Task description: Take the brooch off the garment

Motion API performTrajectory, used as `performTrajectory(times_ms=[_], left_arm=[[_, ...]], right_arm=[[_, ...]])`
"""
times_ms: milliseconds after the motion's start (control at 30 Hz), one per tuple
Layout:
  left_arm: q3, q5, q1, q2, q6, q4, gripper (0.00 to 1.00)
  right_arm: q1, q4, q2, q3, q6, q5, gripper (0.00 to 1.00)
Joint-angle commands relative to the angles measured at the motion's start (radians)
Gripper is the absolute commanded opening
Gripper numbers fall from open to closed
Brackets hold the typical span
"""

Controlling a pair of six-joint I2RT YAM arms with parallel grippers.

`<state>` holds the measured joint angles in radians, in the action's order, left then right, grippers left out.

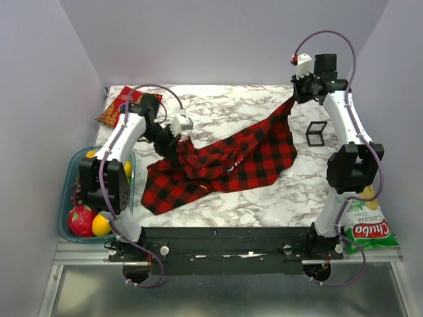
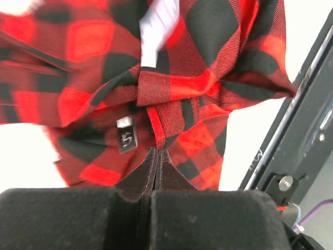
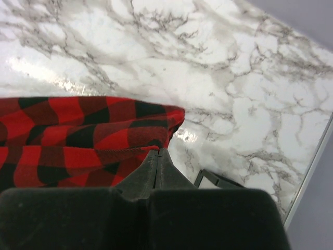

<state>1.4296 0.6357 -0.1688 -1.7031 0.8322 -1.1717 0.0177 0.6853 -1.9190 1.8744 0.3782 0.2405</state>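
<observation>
The garment (image 1: 228, 162), a red-and-black checked shirt, lies stretched across the marble table from the left middle up to the back right. My left gripper (image 1: 174, 145) is shut on a bunched fold at its left end. In the left wrist view the jaws (image 2: 156, 149) pinch that red fold beside a small black label (image 2: 126, 136), and a blurred white patch (image 2: 156, 26) shows higher up. My right gripper (image 1: 295, 99) is shut on the shirt's far right corner, lifted off the table. The right wrist view shows the hem (image 3: 130, 148) clamped at the closed tips (image 3: 157, 151). The brooch is hidden.
A red snack packet (image 1: 119, 105) lies at the back left. A tub of fruit (image 1: 86, 211) stands at the left edge. A small black cube frame (image 1: 316, 134) sits by the right arm, and its corner also shows beneath the right gripper (image 3: 218, 179). A green chips bag (image 1: 367, 228) lies front right.
</observation>
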Motion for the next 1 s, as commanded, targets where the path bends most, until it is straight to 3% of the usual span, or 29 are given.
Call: performTrajectory(times_ms=[0,100,233,567,767,967], left_arm=[[0.28,0.175,0.159,-0.03,-0.045,-0.144,0.0],[0.417,0.245,0.305,-0.053,-0.132,-0.131,0.0],[0.445,0.28,0.413,-0.044,-0.241,-0.023,0.0],[0.371,0.191,0.451,0.063,-0.488,0.316,0.0],[0.313,0.15,0.453,0.128,-0.476,0.363,0.0],[0.163,0.13,0.451,0.22,-0.489,0.457,0.0]], right_arm=[[0.001,-0.001,-0.024,0.12,-0.033,-0.017,0.01],[0.001,-0.004,-0.038,0.19,-0.047,-0.023,0.01],[-0.001,-0.019,-0.064,0.264,-0.068,-0.082,0.01],[-0.015,-0.115,-0.055,0.359,-0.11,-0.179,0.01],[-0.013,-0.118,-0.015,0.322,-0.114,-0.164,0.01],[-0.013,-0.112,0.029,0.22,-0.104,-0.168,0.01]])
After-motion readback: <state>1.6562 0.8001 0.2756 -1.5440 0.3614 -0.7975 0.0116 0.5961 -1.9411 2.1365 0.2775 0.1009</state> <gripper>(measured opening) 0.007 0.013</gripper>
